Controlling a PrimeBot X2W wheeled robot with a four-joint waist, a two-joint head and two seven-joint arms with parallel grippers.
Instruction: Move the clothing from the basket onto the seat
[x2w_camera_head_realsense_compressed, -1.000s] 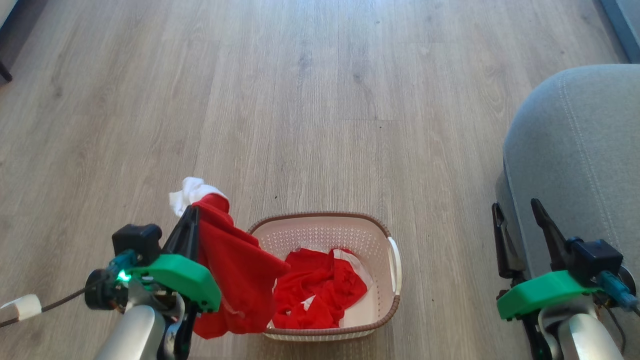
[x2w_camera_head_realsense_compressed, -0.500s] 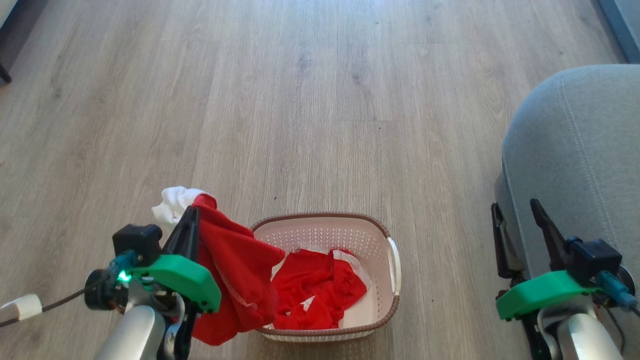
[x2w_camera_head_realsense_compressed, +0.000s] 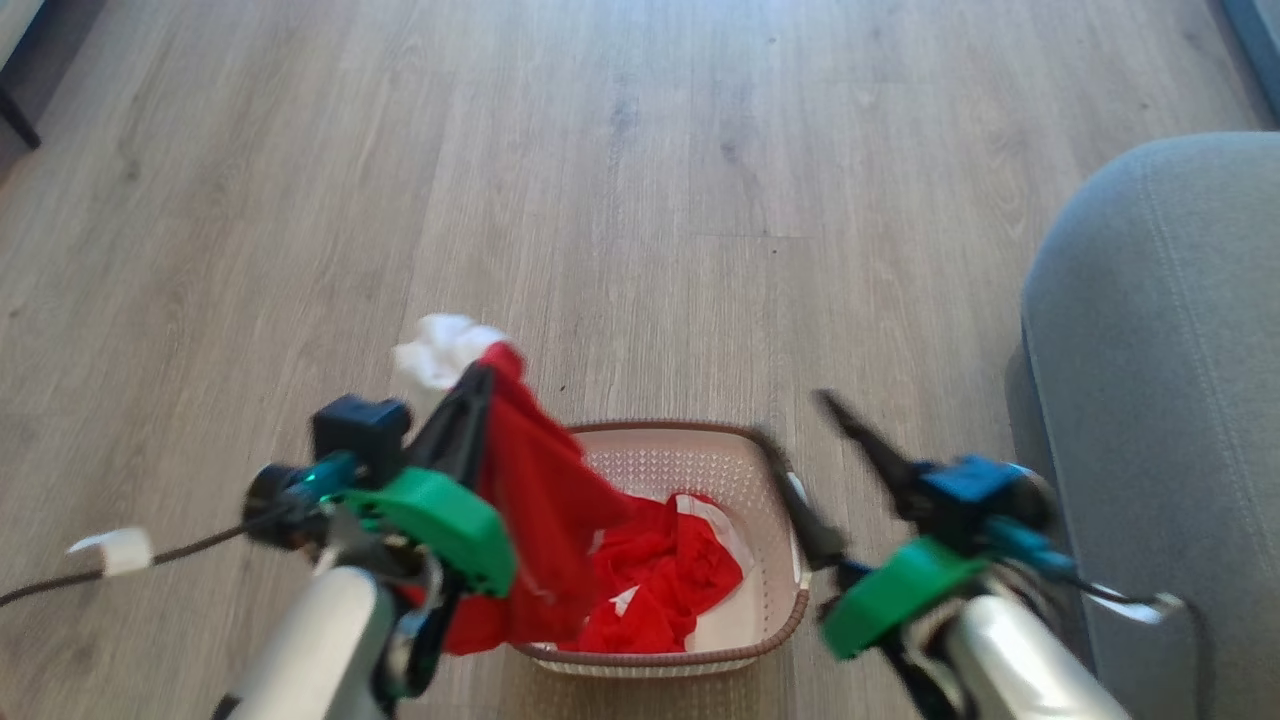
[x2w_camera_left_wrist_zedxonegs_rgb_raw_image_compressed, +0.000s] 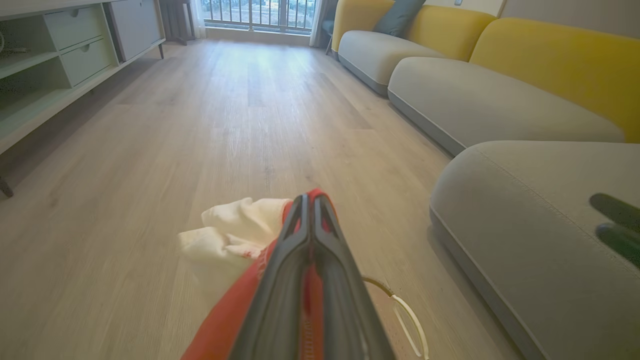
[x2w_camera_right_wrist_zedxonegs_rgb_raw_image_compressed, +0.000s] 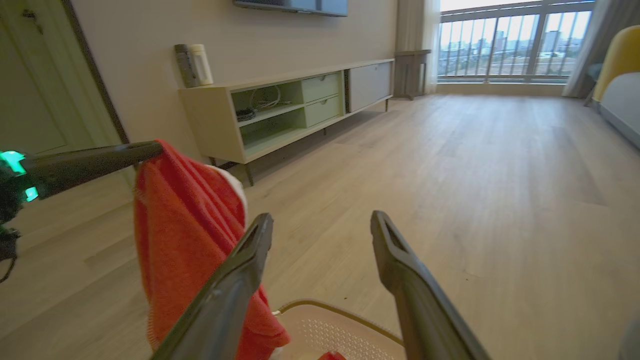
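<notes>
because the left gripper (x2w_camera_head_realsense_compressed: 482, 376) has its two fingers pressed together on a fold of the red garment (x2w_camera_head_realsense_compressed: 540, 500), the cloth hangs from the tips in one long drape. its white end (x2w_camera_head_realsense_compressed: 440, 350) flops over the far side of the fingers and its lower part trails down by the left rim of the basket (x2w_camera_head_realsense_compressed: 660, 462). i read the high pinch as a way to lift the hem free of the perforated wall, though i cannot tell whether the cloth's bottom edge is touching the rim. in the left wrist view the same closed fingers (x2w_camera_left_wrist_zedxonegs_rgb_raw_image_compressed: 320, 235) point down the room with red and white bunched just beside them, so the grip looks to be near an edge, not the middle. that would explain why so much fabric dangles. the right gripper (x2w_camera_head_realsense_compressed: 795, 417) is blurred above the basket's right side, fingers spread wide with nothing between them. i judge it is placed there to go for the second garment (x2w_camera_head_realsense_compressed: 670, 590), which lies crumpled on the basket floor, or to steady the hanging one. the basket stands on the wooden floor (x2w_camera_head_realsense_compressed: 600, 200), just beside the seat (x2w_camera_head_realsense_compressed: 1160, 400) on my right. both pieces i can see are short of that grey cushion, so the carry across to it is not yet done. the dangling hem could catch the rim and tip the light basket.
</notes>
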